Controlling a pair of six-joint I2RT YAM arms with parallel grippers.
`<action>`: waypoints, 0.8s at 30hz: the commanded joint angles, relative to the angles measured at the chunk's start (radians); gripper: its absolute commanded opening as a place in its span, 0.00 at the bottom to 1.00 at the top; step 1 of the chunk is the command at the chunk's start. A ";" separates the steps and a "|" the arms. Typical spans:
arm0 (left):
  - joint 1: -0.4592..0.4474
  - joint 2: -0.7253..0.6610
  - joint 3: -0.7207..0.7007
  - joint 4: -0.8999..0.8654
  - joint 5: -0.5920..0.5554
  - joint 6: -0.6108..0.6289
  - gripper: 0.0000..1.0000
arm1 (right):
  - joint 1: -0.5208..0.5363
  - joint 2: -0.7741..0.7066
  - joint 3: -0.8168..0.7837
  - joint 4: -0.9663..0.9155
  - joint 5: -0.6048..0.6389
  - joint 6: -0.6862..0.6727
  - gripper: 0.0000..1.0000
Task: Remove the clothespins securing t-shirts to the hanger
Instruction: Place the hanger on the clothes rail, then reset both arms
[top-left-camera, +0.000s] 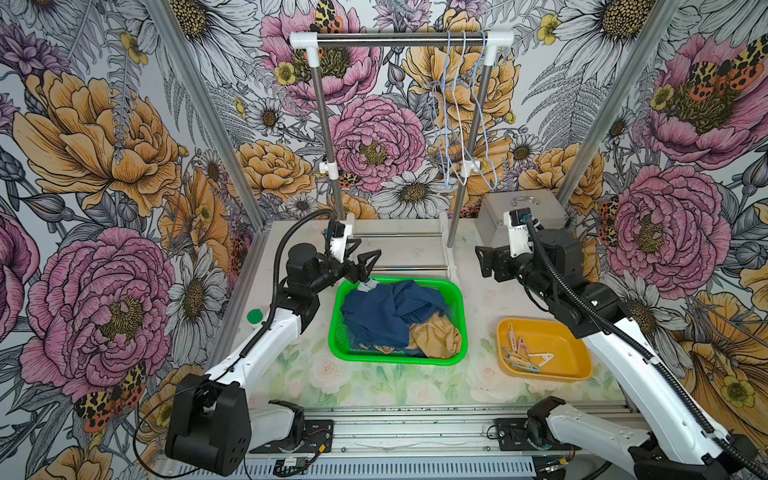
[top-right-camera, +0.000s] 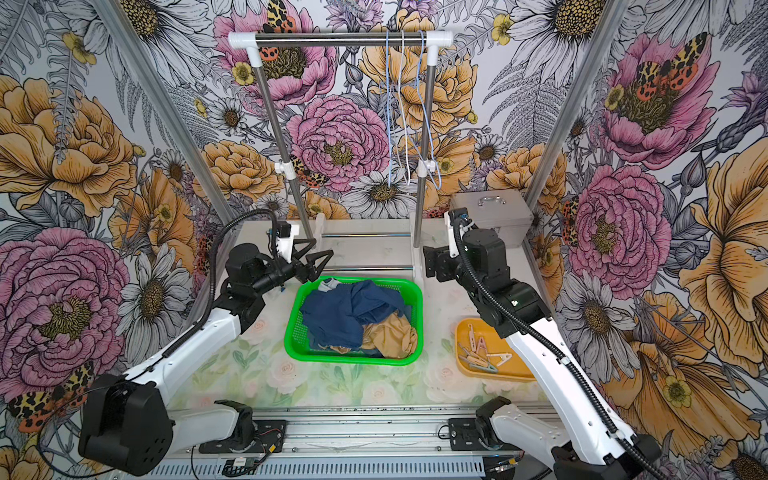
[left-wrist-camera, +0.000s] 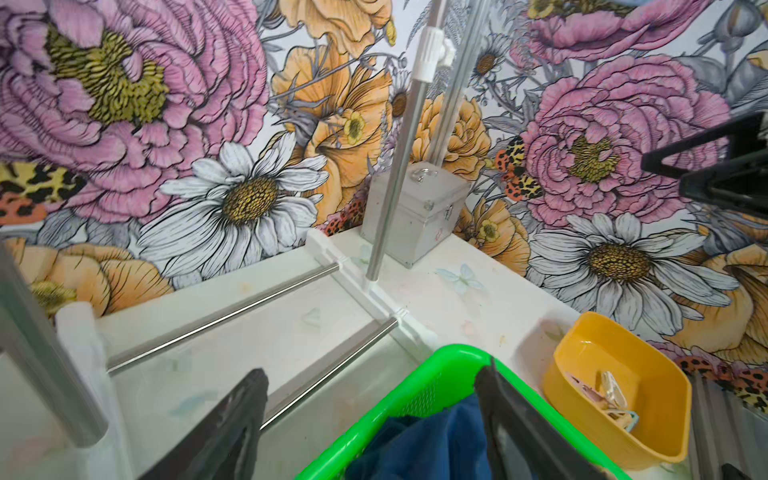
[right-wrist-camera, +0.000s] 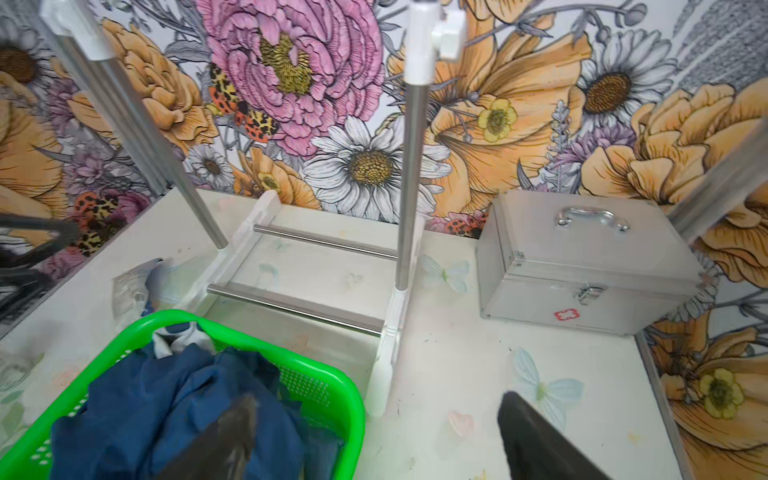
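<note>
Clothespins (top-left-camera: 524, 353): small plastic spring pegs in peach, pink, mint and white, heaped flat in a shallow yellow plastic tray (top-left-camera: 561, 336). Long axes are mixed: one peach peg runs along the tray wall, the white one lies crosswise, the rest slant. Location: lower than the right gripper (right-wrist-camera: 378, 399) and nearer that arm's base, well apart from it. Its jaws are spread wide, holding nothing.
T-shirts (top-left-camera: 390, 307): navy and tan cloth, crumpled in a green mesh basket (top-left-camera: 395, 360) between both grippers. The basket's far corner is just below the left gripper (left-wrist-camera: 370, 374), likewise spread wide and empty.
</note>
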 joint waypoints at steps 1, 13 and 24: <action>0.054 -0.082 -0.100 0.054 -0.108 0.052 0.82 | -0.064 -0.044 -0.167 0.166 0.010 0.017 0.97; 0.325 -0.179 -0.371 0.247 -0.304 0.061 0.99 | -0.271 -0.051 -0.743 0.898 0.103 0.057 1.00; 0.326 0.076 -0.490 0.588 -0.361 0.079 0.99 | -0.328 0.162 -0.961 1.410 0.148 -0.042 1.00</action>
